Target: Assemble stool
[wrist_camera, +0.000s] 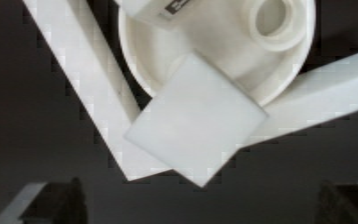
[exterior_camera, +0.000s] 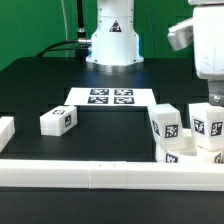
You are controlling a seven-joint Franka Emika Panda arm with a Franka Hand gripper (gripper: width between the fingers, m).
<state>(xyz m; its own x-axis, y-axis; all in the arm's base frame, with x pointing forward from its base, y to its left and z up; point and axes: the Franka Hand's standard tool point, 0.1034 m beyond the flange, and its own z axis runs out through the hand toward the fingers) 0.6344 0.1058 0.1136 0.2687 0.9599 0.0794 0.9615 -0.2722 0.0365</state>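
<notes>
One stubby white leg (exterior_camera: 58, 120) with a marker tag lies alone on the black table toward the exterior view's left. At the exterior view's right, more tagged white stool parts (exterior_camera: 167, 124) are bunched against the front rail. In the wrist view the round disc seat (wrist_camera: 202, 40) lies in the corner of two rails, and a white block leg (wrist_camera: 194, 125) lies tilted over its edge. My gripper (exterior_camera: 212, 98) hangs just above this bunch. Its dark fingers (wrist_camera: 55, 205) show at the frame's two corners, wide apart, with nothing between them (wrist_camera: 202, 208).
The marker board (exterior_camera: 110, 97) lies flat in front of the robot base. A long low white rail (exterior_camera: 100, 170) runs along the table's front, with a short piece (exterior_camera: 5, 128) at the exterior view's left. Two rails (wrist_camera: 83, 85) meet in front of the seat.
</notes>
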